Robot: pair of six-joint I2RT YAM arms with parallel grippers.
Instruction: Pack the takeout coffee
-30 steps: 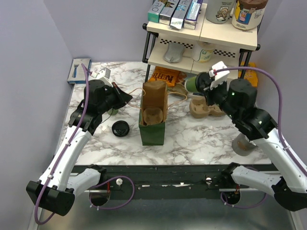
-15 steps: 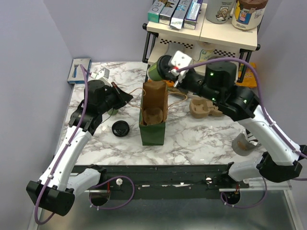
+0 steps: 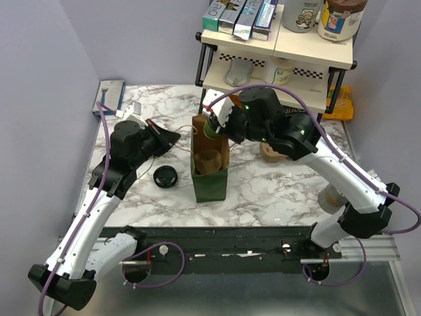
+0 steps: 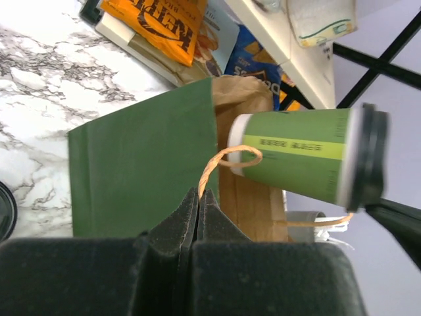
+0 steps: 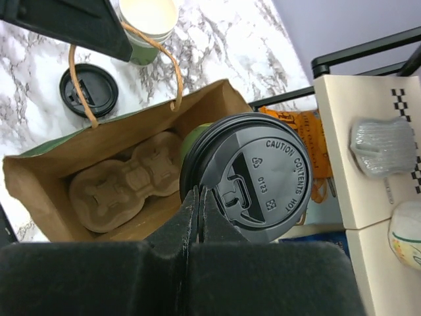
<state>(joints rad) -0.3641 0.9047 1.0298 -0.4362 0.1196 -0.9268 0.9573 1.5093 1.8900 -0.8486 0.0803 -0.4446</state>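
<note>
Coffee cup [image 4: 296,158], lid on, is pinched at its rim by the right gripper [image 5: 195,197] above the open green bag [image 4: 138,164], bottom pointed at the cup carrier [image 5: 125,191] inside. Bag handle [image 4: 209,164] is held by the left gripper [image 4: 198,197].

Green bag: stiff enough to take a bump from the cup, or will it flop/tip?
Likely floppy: the green bag is thin paper, its mouth seemingly held open by the left claw pinching the handle. Probably light, so the cup could tip it. The pulp carrier inside may stiffen it.
</note>
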